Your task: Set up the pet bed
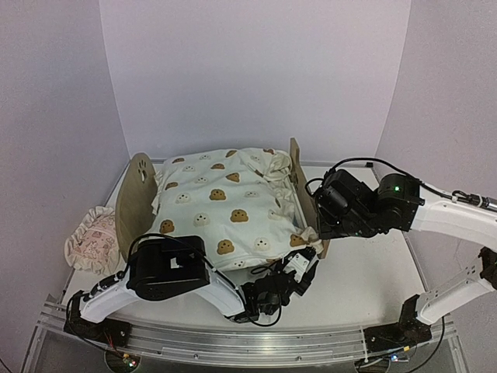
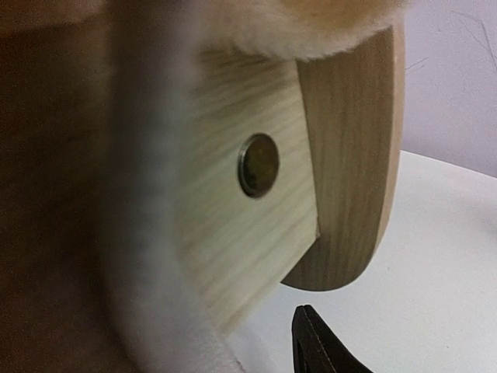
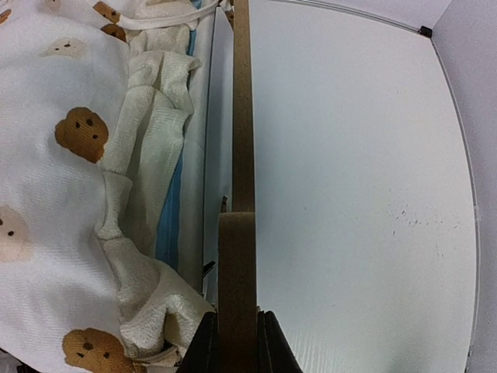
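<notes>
The pet bed [image 1: 133, 203] stands mid-table, its rounded headboard on the left and its footboard [image 1: 296, 167] on the right. A cream bear-print quilt [image 1: 225, 202] covers it. My right gripper [image 3: 237, 318] is shut on the footboard's top edge [image 3: 243, 116], beside the blue-striped mattress [image 3: 169, 210]. My left gripper [image 1: 304, 264] sits low at the bed's near right corner. In its wrist view only one black finger [image 2: 318, 346] shows, below the side rail [image 2: 233, 225]. A blurred white fabric strip [image 2: 147, 233] hides the other finger.
A small pinkish ruffled pillow [image 1: 92, 239] lies on the table left of the headboard. A dark round disc [image 2: 258, 165] is set in the side rail. White tabletop [image 3: 365, 194] lies right of the footboard, and lilac walls enclose the table.
</notes>
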Robot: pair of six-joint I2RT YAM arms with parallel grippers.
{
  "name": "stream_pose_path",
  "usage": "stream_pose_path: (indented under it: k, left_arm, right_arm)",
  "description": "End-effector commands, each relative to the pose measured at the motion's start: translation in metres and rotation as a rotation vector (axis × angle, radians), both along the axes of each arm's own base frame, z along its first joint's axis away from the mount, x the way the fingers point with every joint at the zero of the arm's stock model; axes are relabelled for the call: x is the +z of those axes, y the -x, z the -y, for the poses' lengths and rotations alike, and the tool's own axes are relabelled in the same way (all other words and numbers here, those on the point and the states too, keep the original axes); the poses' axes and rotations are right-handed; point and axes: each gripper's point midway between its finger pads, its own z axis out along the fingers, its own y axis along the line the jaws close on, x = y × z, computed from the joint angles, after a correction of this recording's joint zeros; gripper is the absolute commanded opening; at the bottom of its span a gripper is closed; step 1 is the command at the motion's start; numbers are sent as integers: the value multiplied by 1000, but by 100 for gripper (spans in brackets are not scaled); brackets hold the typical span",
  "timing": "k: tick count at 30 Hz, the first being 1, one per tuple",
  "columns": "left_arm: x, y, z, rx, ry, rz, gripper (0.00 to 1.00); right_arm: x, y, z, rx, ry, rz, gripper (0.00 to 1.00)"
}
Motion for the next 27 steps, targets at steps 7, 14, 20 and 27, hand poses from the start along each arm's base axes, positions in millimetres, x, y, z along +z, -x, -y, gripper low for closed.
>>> stream_pose_path:
  k: [7,14,20,27]
  left_arm:
    - [-6,-70,-21,206,27,-18,36]
    - [-14,-80,-20,253,22,-19,27]
    - [-19,-92,-28,318,33,-25,17]
    - [-16,-92,-28,279,41,-11,0]
  right_arm:
    - [54,-1,-28,-4,-307,76,0]
    - [51,0,-29,-3,-310,66,0]
    - [49,1,-32,4,-313,53,0]
    - [47,1,-33,6,-309,51,0]
